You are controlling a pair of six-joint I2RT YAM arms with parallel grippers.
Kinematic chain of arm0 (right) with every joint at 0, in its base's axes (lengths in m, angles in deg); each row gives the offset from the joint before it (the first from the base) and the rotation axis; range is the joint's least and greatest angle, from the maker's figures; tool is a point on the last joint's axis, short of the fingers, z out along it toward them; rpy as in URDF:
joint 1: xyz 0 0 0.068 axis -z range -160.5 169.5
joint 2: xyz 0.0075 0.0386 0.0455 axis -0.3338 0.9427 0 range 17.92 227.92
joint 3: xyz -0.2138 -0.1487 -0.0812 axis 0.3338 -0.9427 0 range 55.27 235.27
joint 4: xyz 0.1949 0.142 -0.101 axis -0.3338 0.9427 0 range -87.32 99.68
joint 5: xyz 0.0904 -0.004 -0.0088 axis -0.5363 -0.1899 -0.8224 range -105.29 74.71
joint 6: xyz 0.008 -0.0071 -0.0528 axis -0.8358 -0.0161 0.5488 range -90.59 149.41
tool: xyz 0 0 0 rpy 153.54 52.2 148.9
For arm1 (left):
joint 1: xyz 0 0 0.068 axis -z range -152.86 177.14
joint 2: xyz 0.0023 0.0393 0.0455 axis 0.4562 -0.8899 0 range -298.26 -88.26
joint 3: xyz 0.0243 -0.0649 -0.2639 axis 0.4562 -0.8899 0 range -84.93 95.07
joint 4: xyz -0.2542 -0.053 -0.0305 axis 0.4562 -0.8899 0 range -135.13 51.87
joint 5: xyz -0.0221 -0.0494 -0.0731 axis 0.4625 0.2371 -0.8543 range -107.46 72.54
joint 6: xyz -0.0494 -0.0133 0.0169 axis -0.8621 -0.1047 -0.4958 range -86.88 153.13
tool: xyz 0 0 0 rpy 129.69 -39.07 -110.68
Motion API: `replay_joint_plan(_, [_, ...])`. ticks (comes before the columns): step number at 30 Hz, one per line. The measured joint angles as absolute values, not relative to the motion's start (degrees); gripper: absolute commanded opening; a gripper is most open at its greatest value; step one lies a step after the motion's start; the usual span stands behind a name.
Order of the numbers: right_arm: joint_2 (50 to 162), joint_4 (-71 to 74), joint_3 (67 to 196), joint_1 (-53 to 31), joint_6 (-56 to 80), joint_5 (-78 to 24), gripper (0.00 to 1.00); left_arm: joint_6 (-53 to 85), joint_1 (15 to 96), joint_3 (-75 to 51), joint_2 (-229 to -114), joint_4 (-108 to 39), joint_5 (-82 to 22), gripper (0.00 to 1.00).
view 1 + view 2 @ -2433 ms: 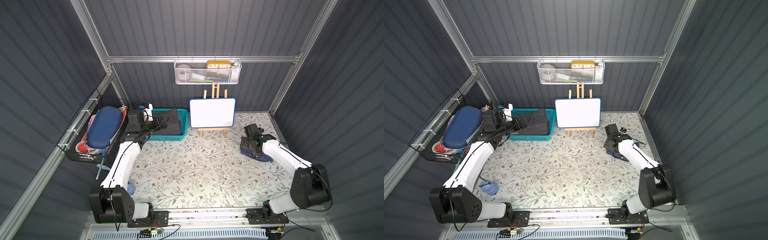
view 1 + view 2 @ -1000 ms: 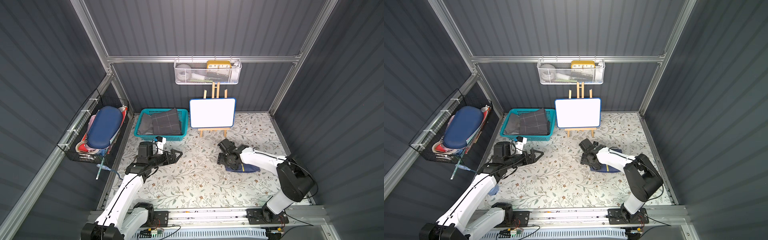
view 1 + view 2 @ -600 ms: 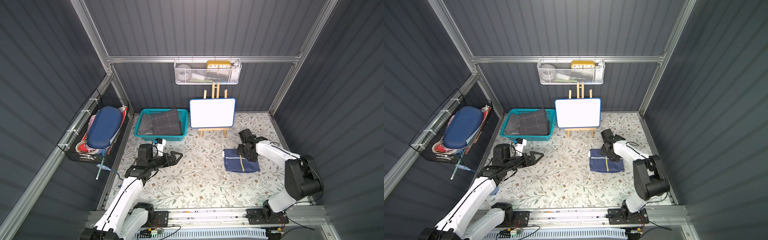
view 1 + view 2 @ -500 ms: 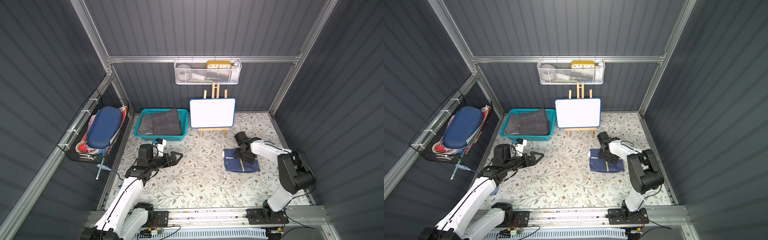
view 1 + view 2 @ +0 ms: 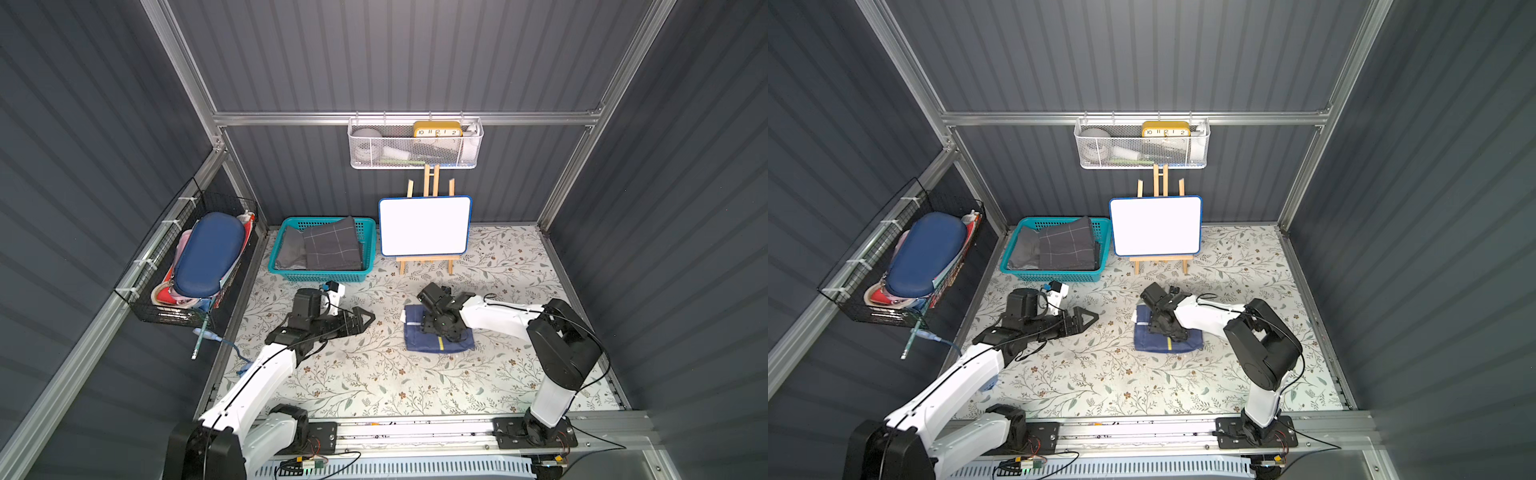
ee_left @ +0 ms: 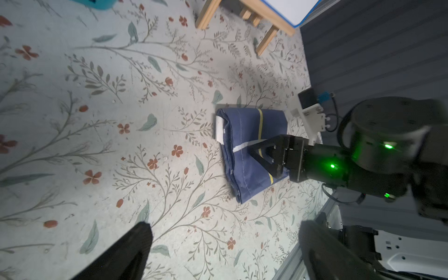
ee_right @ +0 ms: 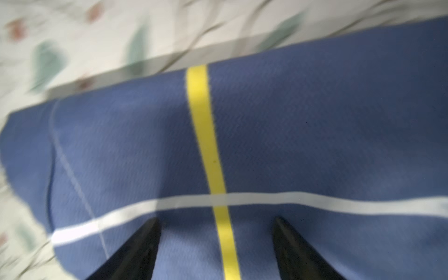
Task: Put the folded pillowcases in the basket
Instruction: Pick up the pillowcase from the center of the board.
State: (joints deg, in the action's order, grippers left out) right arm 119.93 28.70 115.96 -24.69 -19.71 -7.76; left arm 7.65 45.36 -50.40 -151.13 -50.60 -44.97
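right wrist view alone shows the pillowcase point(image 7: 315, 121) up close: navy weave crossed by one yellow stripe and one white stripe, with the right gripper point(image 7: 216, 219) set on it, its two black fingers point(image 7: 143, 244) standing apart, tips on the cloth on either side of the yellow stripe and no fold pinched between them. left wrist view adds a white tag point(image 6: 219, 129) sticking out at a folded edge and the stacked layers along that side; it also shows the left gripper point(image 6: 225, 224) spread wide over bare table point(image 6: 97, 145), holding nothing. only the top views take in the whole basket point(image 5: 320, 275) by the back wall, grey cloths point(image 5: 328, 249) inside it, well apart from the pillowcase, which lies flat on the table right of centre. the only writing that can be read is on the yellow clock point(image 5: 437, 129) in the rack point(image 5: 415, 156): 10, 11, 12, 1, 2. in both top views the right arm runs in from the right side, forearm low, wrist bent down onto the cloth. the left arm stretches forward from its base, gripper level, pointing toward the pillowcase, near it without touching.
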Motion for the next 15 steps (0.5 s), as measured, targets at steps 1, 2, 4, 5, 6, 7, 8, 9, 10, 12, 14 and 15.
replay_joint_plan(1, [120.11,28.13,116.26,-26.3,-20.68,-8.4,0.77,7.63,47.48,-50.14,-153.23,-50.73,-43.55,1.0])
replay_joint_plan(2, [120.35,27.59,116.64,-27.73,-21.51,-9.03,0.77,7.61,49.36,-49.75,-155.09,-50.86,-42.17,1.0])
replay_joint_plan(4, [120.61,26.84,117.25,-30.11,-22.82,-10.23,0.77,7.24,52.75,-48.85,-158.3,-51.04,-39.38,1.0])
replay_joint_plan(5, [120.55,26.67,117.4,-31.03,-23.39,-10.63,0.77,6.95,54.28,-48.37,-159.79,-51.04,-38.15,0.99])
replay_joint_plan(6, [120.28,26.71,117.4,-31.44,-23.69,-10.65,0.78,6.75,55.42,-47.93,-161.01,-50.97,-37.23,0.98])
replay_joint_plan(7, [119.74,27.11,117.34,-31.68,-23.95,-10.41,0.78,6.47,56.53,-47.36,-162.41,-50.93,-36.21,0.97])
replay_joint_plan(8, [118.65,27.57,117.05,-31.7,-24.13,-9.73,0.8,6.19,57.51,-46.69,-163.83,-50.75,-35.29,0.96])
replay_joint_plan(9, [117.14,27.85,116.44,-31.59,-24.15,-8.81,0.8,5.95,58.34,-45.94,-165.14,-50.55,-34.52,0.96])
replay_joint_plan(10, [114.6,28.4,115.41,-31.22,-24.15,-7.35,0.8,5.68,59.35,-44.89,-166.8,-50.34,-33.41,0.95])
replay_joint_plan(12, [109.29,29.36,113.25,-30.09,-24.13,-5.14,0.8,5.57,61.14,-42.36,-170.3,-50.07,-31.16,0.93])
replay_joint_plan(14, [104.59,29.88,110.95,-28.25,-24.11,-3.81,0.8,5.62,62.67,-39.21,-174.39,-49.81,-28.75,0.91])
replay_joint_plan(15, [102.32,30.04,109.47,-27.05,-24.11,-3.13,0.8,5.71,63.37,-37.55,-176.62,-49.75,-27.55,0.91])
